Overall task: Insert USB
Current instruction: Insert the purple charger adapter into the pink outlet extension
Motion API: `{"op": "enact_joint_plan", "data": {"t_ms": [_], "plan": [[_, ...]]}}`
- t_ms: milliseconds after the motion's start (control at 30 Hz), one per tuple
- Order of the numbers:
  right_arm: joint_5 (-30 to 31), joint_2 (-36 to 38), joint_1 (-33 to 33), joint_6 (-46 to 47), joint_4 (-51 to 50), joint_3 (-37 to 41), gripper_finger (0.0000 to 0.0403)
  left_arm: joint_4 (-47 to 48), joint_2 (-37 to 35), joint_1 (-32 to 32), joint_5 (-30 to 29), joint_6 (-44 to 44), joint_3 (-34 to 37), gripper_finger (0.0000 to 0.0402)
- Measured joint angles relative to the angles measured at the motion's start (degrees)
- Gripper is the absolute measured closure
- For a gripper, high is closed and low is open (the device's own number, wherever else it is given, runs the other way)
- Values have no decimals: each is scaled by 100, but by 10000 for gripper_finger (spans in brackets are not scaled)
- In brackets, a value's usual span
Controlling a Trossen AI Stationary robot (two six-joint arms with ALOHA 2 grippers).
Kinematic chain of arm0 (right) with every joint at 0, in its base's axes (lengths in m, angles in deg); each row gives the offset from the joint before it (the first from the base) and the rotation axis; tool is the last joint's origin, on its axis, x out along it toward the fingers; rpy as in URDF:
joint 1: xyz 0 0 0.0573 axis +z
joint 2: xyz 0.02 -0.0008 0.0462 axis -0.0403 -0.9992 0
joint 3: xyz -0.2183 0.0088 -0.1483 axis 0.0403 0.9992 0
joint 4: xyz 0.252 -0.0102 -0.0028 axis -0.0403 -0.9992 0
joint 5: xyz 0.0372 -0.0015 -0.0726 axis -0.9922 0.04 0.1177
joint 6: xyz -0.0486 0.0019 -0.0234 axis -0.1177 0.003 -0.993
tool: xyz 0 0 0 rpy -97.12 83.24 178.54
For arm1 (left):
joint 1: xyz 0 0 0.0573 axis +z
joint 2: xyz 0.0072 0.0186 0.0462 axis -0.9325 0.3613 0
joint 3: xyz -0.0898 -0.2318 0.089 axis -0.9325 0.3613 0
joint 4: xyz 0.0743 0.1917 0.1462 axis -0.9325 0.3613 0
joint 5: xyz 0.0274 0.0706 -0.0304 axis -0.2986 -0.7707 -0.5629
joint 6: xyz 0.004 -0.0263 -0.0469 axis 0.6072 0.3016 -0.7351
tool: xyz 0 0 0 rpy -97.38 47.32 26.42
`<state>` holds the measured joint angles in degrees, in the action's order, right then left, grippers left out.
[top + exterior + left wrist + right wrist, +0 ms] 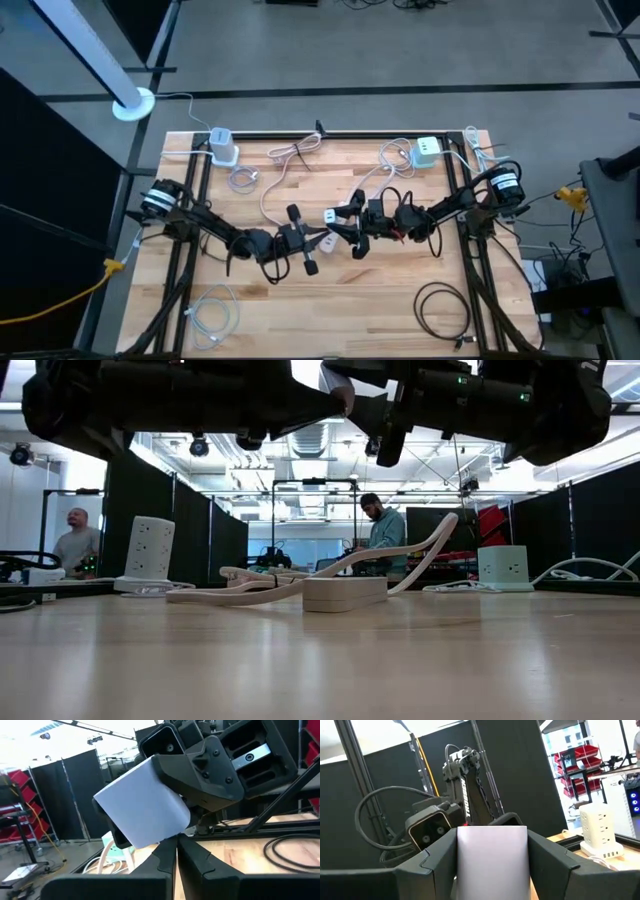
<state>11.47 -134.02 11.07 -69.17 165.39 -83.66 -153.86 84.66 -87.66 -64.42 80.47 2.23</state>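
Reading any brand or label on the things proves impossible here, but white lettering on the left arm can be made out. Over the middle of the pale wooden tabletop (330, 310), the right gripper (338, 222) holds a white rectangular charger block (491, 860) between its two dark jaws, which press on the block's two flat sides and stand wide around it. The left gripper (318, 240) faces it from the left, its jaws clenched tight together with their tips just under the white block, seen close up as the large pale box (142, 802) in the left wrist view; whether they pinch a plug cannot be told. A white cable (283, 170) curls across the far part of the tabletop. A white tower power strip (222, 146) stands at the far left corner, and a pale green-white power cube (427, 151) at the far right. A coiled black cable (443, 308) lies near right, and a coiled white cable (212, 315) lies near left. Two people (383, 532) stand in the room beyond.
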Motion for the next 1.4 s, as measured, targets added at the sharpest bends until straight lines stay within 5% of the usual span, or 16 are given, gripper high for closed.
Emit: {"op": "enact_joint_plan", "data": {"t_ms": [1167,1400], "plan": [[74,0,19,-171,-341,48,213,220,-507,-145,-606,198,380,401],[996,-21,234,-211,-503,328,213,643,-533,-404,-1423,-98,380,401]]}}
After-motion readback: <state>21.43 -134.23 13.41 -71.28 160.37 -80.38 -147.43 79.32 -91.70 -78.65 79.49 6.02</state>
